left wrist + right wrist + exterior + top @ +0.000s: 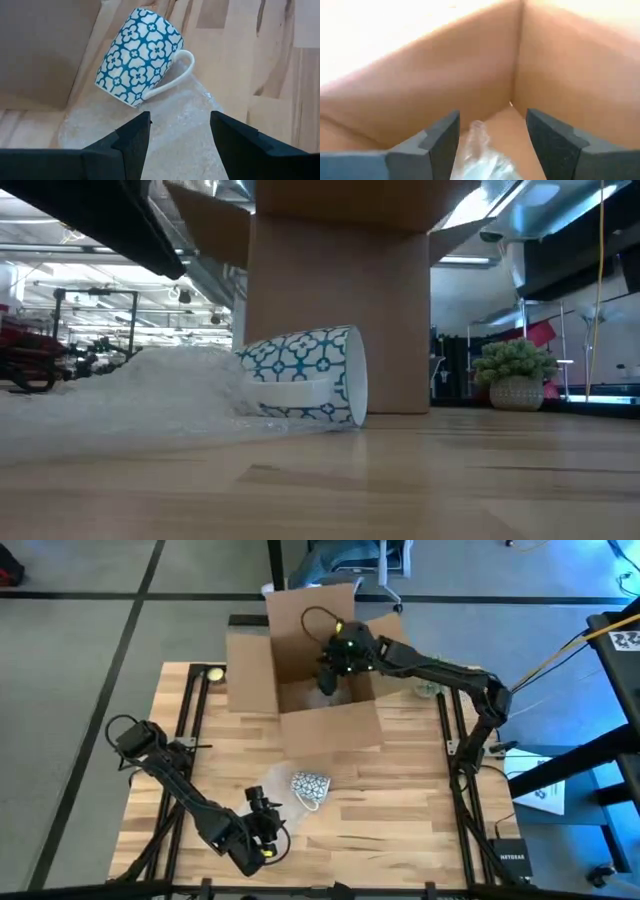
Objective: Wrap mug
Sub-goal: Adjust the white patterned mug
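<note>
High view looks straight down; low view skims the counter (pixel 450 480); both share the mug (pixel 311 786) and cardboard box (pixel 320 690).

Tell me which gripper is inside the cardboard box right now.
The right gripper, reaching down into the open cardboard box at the table's far side. The left gripper is outside it, at the near edge, facing the patterned mug lying on bubble wrap.

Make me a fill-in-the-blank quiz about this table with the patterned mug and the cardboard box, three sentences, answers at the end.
1. The mug lies on its ____ on the bubble wrap.
2. The right hand reaches inside the cardboard ____.
3. The left hand has its fingers ____, pointing at the mug.

Answers: side; box; open
</note>
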Controlling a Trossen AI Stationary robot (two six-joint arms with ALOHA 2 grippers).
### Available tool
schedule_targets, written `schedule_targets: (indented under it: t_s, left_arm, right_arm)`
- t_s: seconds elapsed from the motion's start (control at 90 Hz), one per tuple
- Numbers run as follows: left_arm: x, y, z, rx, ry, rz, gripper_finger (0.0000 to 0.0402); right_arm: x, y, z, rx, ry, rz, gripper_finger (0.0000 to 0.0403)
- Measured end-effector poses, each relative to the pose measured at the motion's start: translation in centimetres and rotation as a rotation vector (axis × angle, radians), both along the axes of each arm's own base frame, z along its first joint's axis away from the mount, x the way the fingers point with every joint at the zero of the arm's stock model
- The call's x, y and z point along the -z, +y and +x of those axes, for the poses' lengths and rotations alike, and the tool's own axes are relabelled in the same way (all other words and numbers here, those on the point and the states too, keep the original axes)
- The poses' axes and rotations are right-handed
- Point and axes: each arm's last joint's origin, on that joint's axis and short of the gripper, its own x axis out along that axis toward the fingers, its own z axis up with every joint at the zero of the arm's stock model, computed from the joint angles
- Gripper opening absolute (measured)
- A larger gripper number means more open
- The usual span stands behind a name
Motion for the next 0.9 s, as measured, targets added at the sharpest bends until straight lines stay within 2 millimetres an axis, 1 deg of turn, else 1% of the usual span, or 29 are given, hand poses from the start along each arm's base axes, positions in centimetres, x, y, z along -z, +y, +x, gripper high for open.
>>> schedule_targets:
  t_s: [0.056,0.1,0.167,0.211,0.311,0.411,0.478,0.567,0.622,0.689,0.744,0.8,0.833,0.9]
  left_arm:
    - [0.0,0.0,0.0,0.0,0.0,-0.001,0.0192]
    - [0.0,0.0,0.0,-0.003,-0.002,-0.003,0.0192]
    - [0.0,-0.1,0.0,-0.006,-0.004,-0.01,0.0192]
    - [0.0,-0.1,-0.1,-0.004,-0.004,-0.012,0.0192]
    - [0.0,-0.2,-0.2,0.0,-0.004,-0.012,0.0192]
    - [0.0,-0.4,-0.4,0.002,-0.005,-0.015,0.0192]
    - [0.0,-0.4,-0.4,-0.006,-0.004,-0.02,0.0192]
    - [0.1,-0.2,-0.4,-0.005,0.022,-0.031,0.0192]
    - [0.2,0.0,-0.4,-0.014,0.046,-0.04,0.0192]
    - [0.3,0.2,-0.4,-0.029,0.048,-0.054,0.0192]
    - [0.4,0.3,-0.4,-0.036,0.055,-0.049,0.0192]
    - [0.6,0.5,-0.4,-0.042,0.059,-0.049,0.0192]
    - [0.6,0.6,-0.3,-0.047,0.06,-0.048,0.0192]
    - [0.7,0.9,-0.2,-0.055,0.065,-0.046,0.0192]
  right_arm:
    - [-1.7,1.1,0.2,-0.038,-0.008,-0.01,0.0214]
    - [-3.1,2.6,0.2,-0.088,-0.013,-0.022,0.0214]
    - [-5.1,5.3,0.4,-0.177,-0.034,-0.06,0.0214]
    - [-6.0,7.3,0.5,-0.234,-0.034,-0.075,0.0214]
    - [-6.6,12.3,0.4,-0.337,0.044,-0.083,0.0214]
    - [-6.0,18.1,-0.3,-0.406,0.159,-0.135,0.0214]
    - [-4.6,22.4,-1.2,-0.428,0.261,-0.194,0.0214]
    - [-1.4,27.6,-2.3,-0.41,0.333,-0.257,0.0214]
    - [0.9,30.3,-3.0,-0.381,0.34,-0.284,0.0214]
    - [4.0,32.9,-3.9,-0.331,0.32,-0.306,0.0214]
    - [6.9,34.4,-4.7,-0.304,0.303,-0.297,0.0214]
    - [9.8,35.2,-5.6,-0.291,0.298,-0.276,0.0214]
    - [11.6,35.4,-6.1,-0.284,0.298,-0.273,0.0214]
    - [14.4,35.2,-7.0,-0.238,0.28,-0.312,0.0214]
